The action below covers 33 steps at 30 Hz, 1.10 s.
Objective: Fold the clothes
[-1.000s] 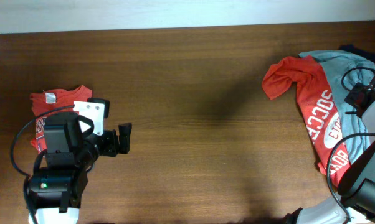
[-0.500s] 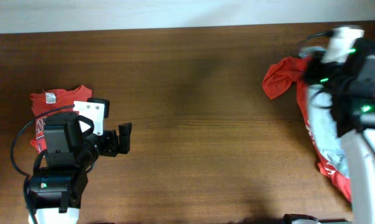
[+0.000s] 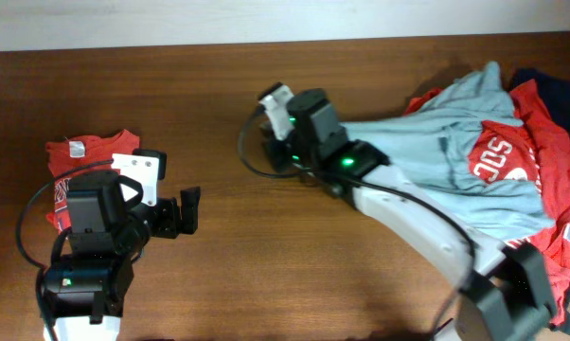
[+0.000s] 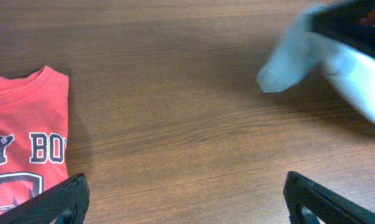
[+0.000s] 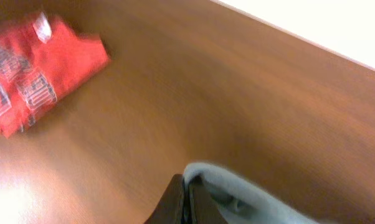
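A pale grey-blue T-shirt (image 3: 436, 156) is stretched from the pile at the right toward the table's middle. My right gripper (image 3: 274, 150) is shut on its leading edge. In the right wrist view the fingers (image 5: 186, 186) pinch a fold of that grey cloth (image 5: 237, 193) well above the wood. A red shirt with white lettering (image 3: 498, 156) lies partly under the grey one. My left gripper (image 3: 183, 214) stands open over bare wood, nothing between its fingers (image 4: 69, 196). The grey shirt's corner (image 4: 293, 62) shows in the left wrist view's upper right.
A folded red shirt (image 3: 86, 156) with printed letters lies at the left, beside my left arm; it also shows at the left edge (image 4: 25, 130) and far off (image 5: 38, 68). More red cloth (image 3: 550, 208) and a dark navy shirt (image 3: 550, 85) are heaped at the right edge.
My right arm has swung from the right edge to the table's middle, dragging the grey-blue shirt leftward. The left arm has not moved.
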Each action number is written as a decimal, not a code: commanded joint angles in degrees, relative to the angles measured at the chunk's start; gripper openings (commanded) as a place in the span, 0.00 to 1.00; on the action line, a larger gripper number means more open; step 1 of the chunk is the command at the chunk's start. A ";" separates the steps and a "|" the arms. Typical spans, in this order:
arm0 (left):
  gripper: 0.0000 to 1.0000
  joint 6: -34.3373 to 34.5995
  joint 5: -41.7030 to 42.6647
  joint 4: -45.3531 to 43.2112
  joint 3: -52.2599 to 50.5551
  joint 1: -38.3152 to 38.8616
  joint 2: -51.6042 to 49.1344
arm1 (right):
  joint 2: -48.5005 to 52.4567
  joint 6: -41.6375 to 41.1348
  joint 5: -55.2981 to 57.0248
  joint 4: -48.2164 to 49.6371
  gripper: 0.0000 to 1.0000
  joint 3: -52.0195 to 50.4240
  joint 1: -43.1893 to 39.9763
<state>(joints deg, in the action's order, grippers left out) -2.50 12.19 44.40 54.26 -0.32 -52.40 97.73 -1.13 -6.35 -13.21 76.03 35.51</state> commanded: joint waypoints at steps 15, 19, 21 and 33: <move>0.99 0.37 0.72 -0.17 1.25 0.28 0.00 | -3.93 -11.19 11.41 -1.22 0.99 0.55 -8.68; 1.00 0.35 7.23 -0.26 1.25 0.33 -0.52 | -10.82 -11.19 11.39 -15.10 0.99 0.55 -16.68; 1.00 0.37 9.92 -0.15 1.25 1.53 -1.99 | -14.60 -11.19 11.39 -22.84 0.99 0.55 -21.97; 1.00 21.16 9.94 -4.57 1.25 26.82 -23.08 | -19.43 -11.19 11.37 -41.79 0.99 0.55 -39.71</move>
<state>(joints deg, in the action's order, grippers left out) 5.52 21.12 42.11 54.54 21.08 -69.45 79.00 -12.01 4.34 -53.87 76.29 -2.52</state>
